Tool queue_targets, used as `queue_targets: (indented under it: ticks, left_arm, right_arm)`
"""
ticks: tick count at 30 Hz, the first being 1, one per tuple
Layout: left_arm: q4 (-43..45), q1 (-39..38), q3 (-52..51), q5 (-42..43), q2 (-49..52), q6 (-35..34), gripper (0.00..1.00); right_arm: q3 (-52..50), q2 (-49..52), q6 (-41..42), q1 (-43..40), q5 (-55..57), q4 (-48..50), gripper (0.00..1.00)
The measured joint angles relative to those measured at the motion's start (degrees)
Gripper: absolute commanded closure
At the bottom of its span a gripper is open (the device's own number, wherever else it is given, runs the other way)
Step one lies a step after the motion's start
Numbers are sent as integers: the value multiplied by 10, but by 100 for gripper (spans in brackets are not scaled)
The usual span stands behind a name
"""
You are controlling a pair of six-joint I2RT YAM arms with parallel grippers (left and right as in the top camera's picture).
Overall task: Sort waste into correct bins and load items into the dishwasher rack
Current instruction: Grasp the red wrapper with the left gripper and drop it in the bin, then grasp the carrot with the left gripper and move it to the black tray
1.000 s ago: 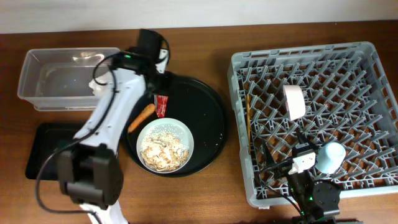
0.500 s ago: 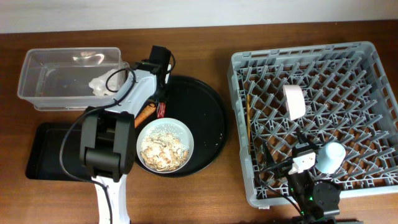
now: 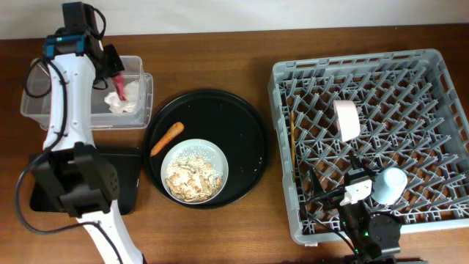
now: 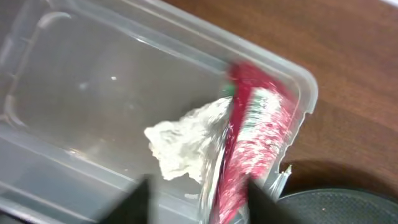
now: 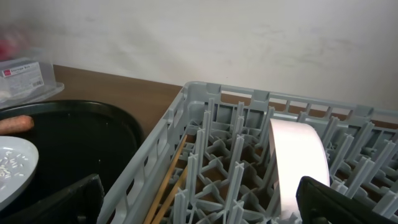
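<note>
At the table's far-left corner, the left gripper (image 3: 114, 73) hangs over the right end of the clear box (image 3: 33, 103), its fingers drawn narrow around the small red wrapper (image 4: 258, 127). The wrapper's long axis runs straight out from the fingers, its free end pointing towards the box's right wall, just beside the crumpled white tissue (image 4: 180, 140) lying inside. The shallow black tray (image 3: 44, 194) sits at the near-left corner. On the round black tray (image 3: 245, 132) at mid-table, the carrot piece (image 3: 166, 138) lies on a diagonal, from near-left to far-right, close to the white plate (image 3: 217, 154) heaped with rice scraps (image 3: 192, 177). Along the right edge, the grey rack (image 3: 440, 81) holds the chopsticks (image 3: 293, 147) lengthwise, near to far, by its left wall. It also holds the white bowl (image 3: 346, 119) on edge and the light-blue cup (image 3: 390, 185). The right gripper (image 5: 199, 186) waits at the rack's near side, fingers spread wide and holding nothing.
</note>
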Motion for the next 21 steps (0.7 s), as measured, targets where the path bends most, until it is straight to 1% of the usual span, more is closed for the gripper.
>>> queue_targets:
  ticks: [3, 6, 7, 8, 9, 10, 11, 13, 14, 18, 20, 21]
  left_arm:
    - [-26, -4, 8, 10, 6, 3, 23]
    - [-109, -19, 66, 28, -18, 25, 32]
    - [-160, -37, 73, 32, -43, 36, 38]
    - [-173, -50, 76, 32, -55, 42, 43]
    - [-191, -69, 79, 32, -64, 56, 44]
    - [-204, -90, 72, 32, -71, 74, 47]
    - [-205, -125, 48, 32, -76, 98, 48]
    - [-158, -176, -37, 10, -74, 143, 48]
    - [-132, -183, -76, 4, -72, 154, 48]
    - [-26, -187, -245, -12, -66, 187, 47]
    - [26, -187, -290, -16, -66, 202, 44]
    - [70, -187, -321, -16, -66, 214, 43]
  right_arm:
    - [0, 0, 0, 0, 0, 0, 2]
    - [0, 0, 0, 0, 0, 0, 2]
    - [0, 0, 0, 0, 0, 0, 2]
    - [0, 0, 0, 0, 0, 0, 2]
    - [0, 0, 0, 0, 0, 0, 2]
    - [0, 0, 0, 0, 0, 0, 2]
    - [0, 0, 0, 0, 0, 0, 2]
    - [0, 0, 0, 0, 0, 0, 2]
    - [0, 1, 0, 0, 0, 0, 2]
    - [0, 1, 0, 0, 0, 0, 2]
    - [0, 1, 0, 0, 0, 0, 2]
    - [0, 1, 0, 0, 0, 0, 2]
